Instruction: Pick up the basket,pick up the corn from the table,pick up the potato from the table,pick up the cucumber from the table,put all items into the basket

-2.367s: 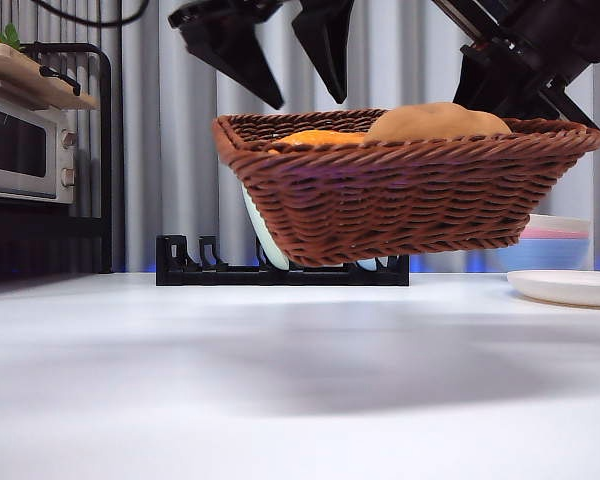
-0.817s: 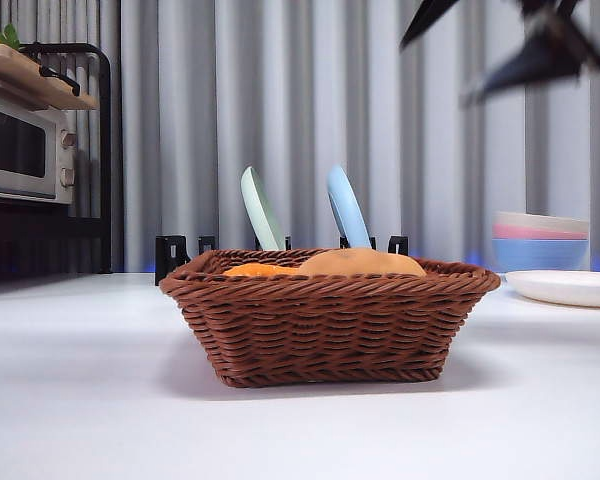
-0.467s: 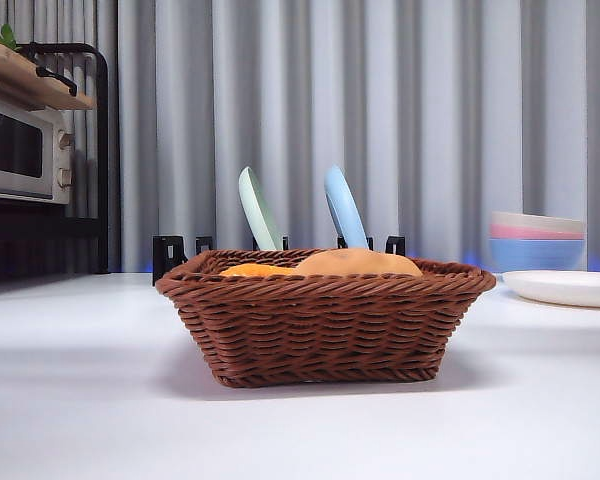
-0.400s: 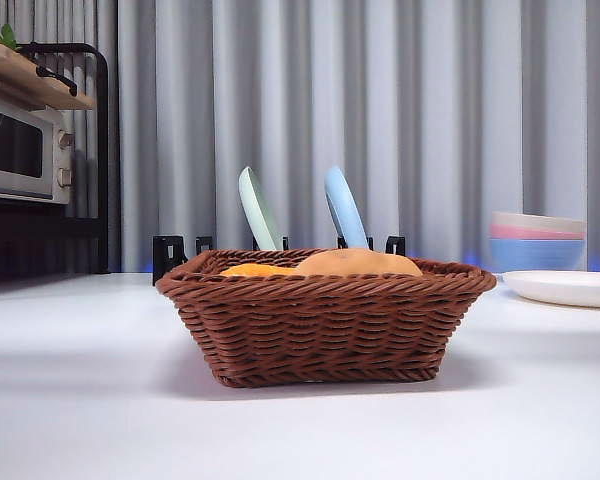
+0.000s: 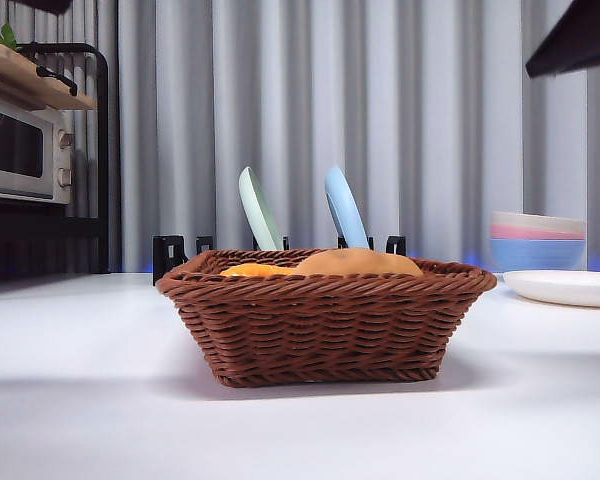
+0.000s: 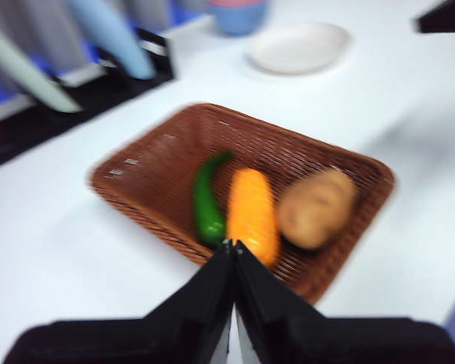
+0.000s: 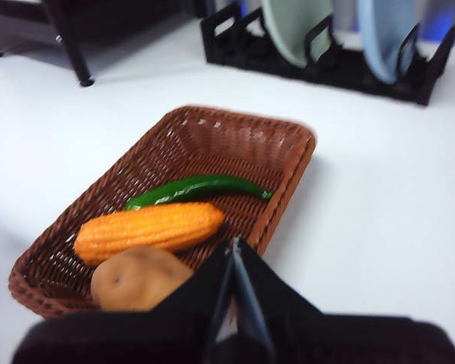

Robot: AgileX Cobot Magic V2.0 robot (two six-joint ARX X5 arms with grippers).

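Observation:
The brown wicker basket (image 5: 320, 330) rests on the white table (image 5: 280, 430), with nothing gripping it. Inside lie the green cucumber (image 6: 206, 205) (image 7: 193, 189), the orange corn (image 6: 252, 212) (image 7: 148, 230) (image 5: 255, 269) and the tan potato (image 6: 316, 208) (image 7: 136, 284) (image 5: 360, 262), side by side. The front view hides the cucumber behind the rim. My left gripper (image 6: 233, 246) hovers high above the basket (image 6: 136, 189), shut and empty. My right gripper (image 7: 233, 246) also hangs shut and empty above the basket (image 7: 212, 144).
Behind the basket stands a black dish rack (image 5: 175, 255) with a green plate (image 5: 258, 210) and a blue plate (image 5: 344, 208). Stacked bowls (image 5: 538, 240) and a white plate (image 5: 565, 287) sit at the right. A toaster oven (image 5: 20, 145) stands on the left.
The basket, held up in the air earlier, came down onto the table and has stayed still since. The right arm let go and rose; black tips now show at the top corners.

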